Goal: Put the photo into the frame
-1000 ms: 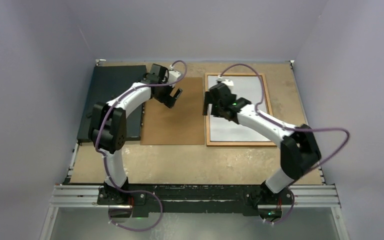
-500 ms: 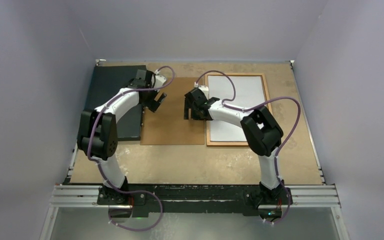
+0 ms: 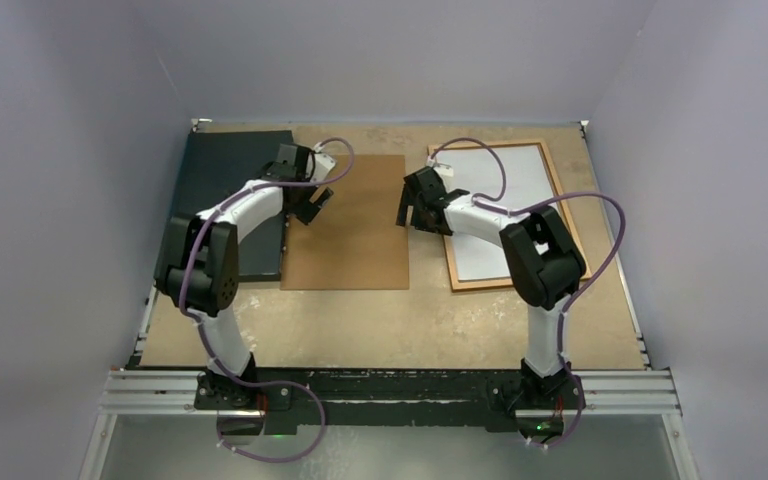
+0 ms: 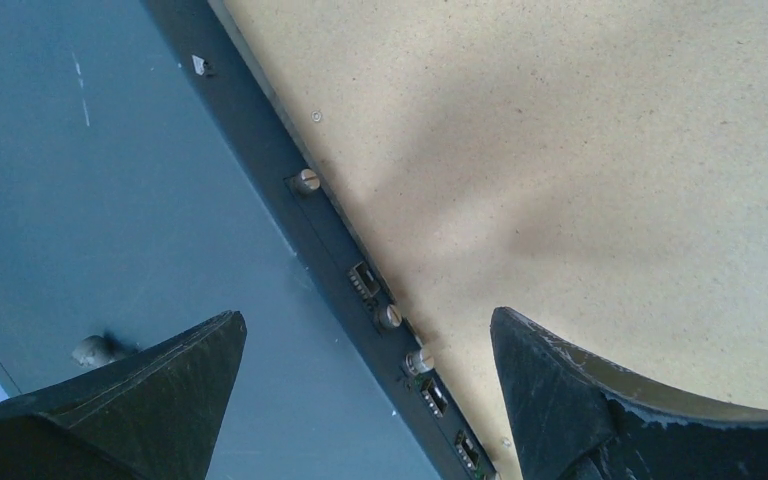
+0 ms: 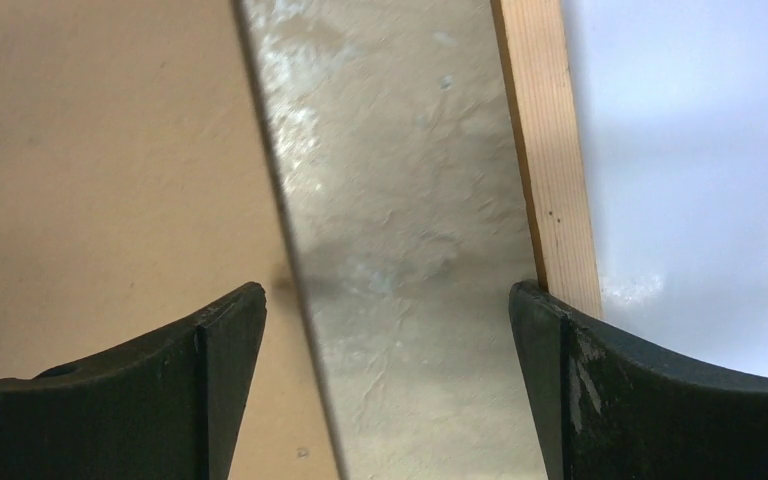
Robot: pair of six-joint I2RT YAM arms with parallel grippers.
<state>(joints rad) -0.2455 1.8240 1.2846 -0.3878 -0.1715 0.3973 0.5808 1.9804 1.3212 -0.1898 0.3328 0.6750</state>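
Note:
The frame (image 3: 563, 205), with its narrow orange-brown wooden border, lies tilted at the right of the table, and a white surface (image 3: 480, 255) fills it. The photo's print is out of view. My right gripper (image 3: 409, 212) stands open just left of the frame. In the right wrist view (image 5: 385, 300) its right finger sits against the wooden border (image 5: 550, 150), and nothing is between the fingers. My left gripper (image 3: 312, 208) is open and empty over the seam between the dark mat (image 3: 225, 190) and the brown backing board (image 3: 350, 235).
In the left wrist view the mat's dark edge (image 4: 335, 245), studded with small metal fittings, runs diagonally between my open left gripper (image 4: 365, 330). A strip of bare table (image 5: 400, 200) separates board and frame. The enclosure walls stand close on both sides.
The frame's near end has swung to the right, so it now lies tilted. My right gripper swept left over the board, then came back beside the frame. The left gripper shifted slightly left.

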